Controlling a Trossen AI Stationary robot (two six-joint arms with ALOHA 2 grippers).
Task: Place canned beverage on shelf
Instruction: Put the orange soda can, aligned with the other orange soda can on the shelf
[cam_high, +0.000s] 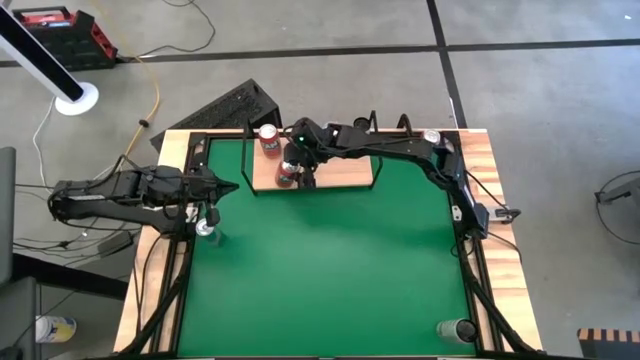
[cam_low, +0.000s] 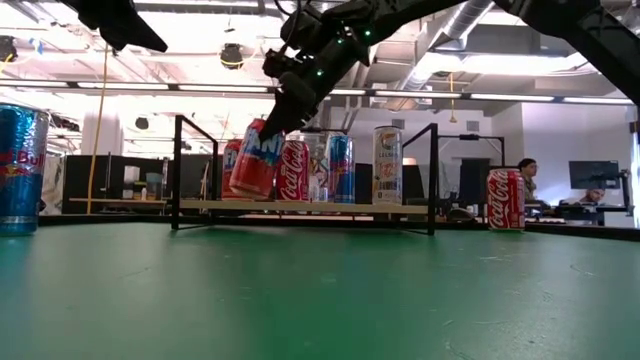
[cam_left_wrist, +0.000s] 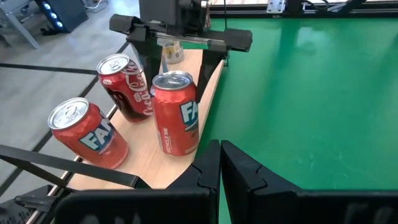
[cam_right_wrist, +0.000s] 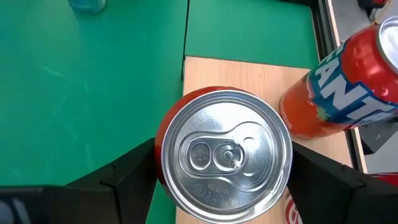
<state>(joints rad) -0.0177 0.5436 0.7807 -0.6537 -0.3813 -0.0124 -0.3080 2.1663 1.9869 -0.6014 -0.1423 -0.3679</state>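
Note:
The shelf (cam_high: 345, 175) is a light-wood board with a black rod frame, standing at the table's far middle. A red Fanta can (cam_high: 268, 140) and a Coca-Cola can (cam_left_wrist: 124, 87) stand on it. My right gripper (cam_high: 294, 160) reaches in from the right and is shut on a second red Fanta can (cam_left_wrist: 176, 112) at the board's near edge. This can also shows in the low view (cam_low: 255, 160). My left gripper (cam_left_wrist: 221, 168) is shut and empty at the table's left, pointing at the shelf. My right gripper pinches the Fanta can by two opposite sides of its wall just below the rim (cam_right_wrist: 163, 134), one finger (cam_right_wrist: 124, 177) on each side. The fingers come from above, slanting down. The can is tilted over the board; whether its bottom edge (cam_low: 240, 193) touches the board, I cannot tell.
A can (cam_high: 205, 228) stands on the green beside my left gripper, another (cam_high: 455, 328) at the near right corner, and one (cam_high: 432, 137) at the far right corner. A Red Bull can (cam_low: 20, 170) and a Coca-Cola can (cam_low: 505, 200) show in the low view.

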